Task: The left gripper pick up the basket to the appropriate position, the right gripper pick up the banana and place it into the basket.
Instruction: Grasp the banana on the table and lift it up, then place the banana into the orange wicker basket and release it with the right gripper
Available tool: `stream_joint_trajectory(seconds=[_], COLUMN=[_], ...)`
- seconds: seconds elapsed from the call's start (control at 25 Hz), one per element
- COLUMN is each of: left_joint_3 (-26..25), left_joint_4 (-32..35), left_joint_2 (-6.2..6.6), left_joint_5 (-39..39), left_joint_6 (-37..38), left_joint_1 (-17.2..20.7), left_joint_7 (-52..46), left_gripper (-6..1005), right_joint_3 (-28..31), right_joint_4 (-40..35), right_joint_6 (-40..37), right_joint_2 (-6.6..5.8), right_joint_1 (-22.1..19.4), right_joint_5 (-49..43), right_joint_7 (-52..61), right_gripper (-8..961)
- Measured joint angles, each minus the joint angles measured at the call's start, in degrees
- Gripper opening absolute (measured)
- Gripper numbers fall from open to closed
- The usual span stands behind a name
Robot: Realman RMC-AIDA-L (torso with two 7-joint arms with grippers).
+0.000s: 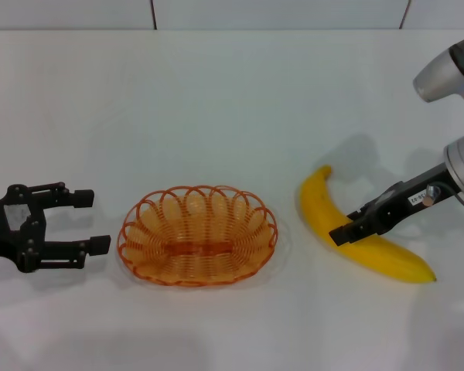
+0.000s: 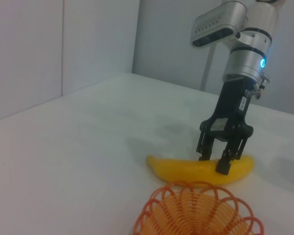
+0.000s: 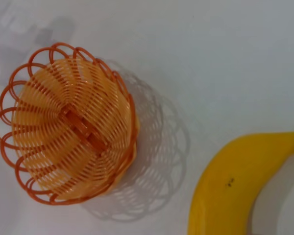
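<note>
The orange wire basket (image 1: 197,236) sits on the white table in front of me, seen again in the left wrist view (image 2: 196,213) and the right wrist view (image 3: 63,122). My left gripper (image 1: 93,222) hovers just left of it, open, a small gap from the rim. The yellow banana (image 1: 325,205) lies on the table to the right of the basket, apart from it. My right gripper (image 1: 346,230) reaches down onto its middle. In the left wrist view the right gripper (image 2: 214,163) has one finger behind the banana (image 2: 176,169) and one in front, pressed to it.
The white table (image 1: 216,100) runs back to a light wall. The right arm's silver-grey links (image 1: 456,73) rise at the far right. Part of the banana (image 3: 230,191) fills a corner of the right wrist view.
</note>
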Motion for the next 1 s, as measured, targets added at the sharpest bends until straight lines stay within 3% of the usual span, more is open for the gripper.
stream_joint_trajectory(seconds=[0.48,0.72,1.0], left_joint_3=[-0.06,-0.15,0.11], left_joint_4=[0.00,0.26,0.36], left_joint_2=[0.26,0.39,0.56], left_joint_5=[0.00,0.01,0.51], left_joint_6=[0.72,1.16,1.51], left_joint_1=[0.54,1.03,1.15], left_joint_7=[-0.01,0.00,0.15], left_gripper=[842,842,842], right_joint_3=[1.16,5.04,3.66], right_joint_4=[-6.25,-14.49,-23.28], right_joint_6=[-1.45,-6.99,-16.91], right_joint_2=[-0.30,-0.33,0.01], right_joint_1=[-0.74,-0.89,-2.24], right_joint_5=[-0.01,0.03,12.69], right_joint_7=[1.79,1.84,-1.66], right_gripper=[486,479,478])
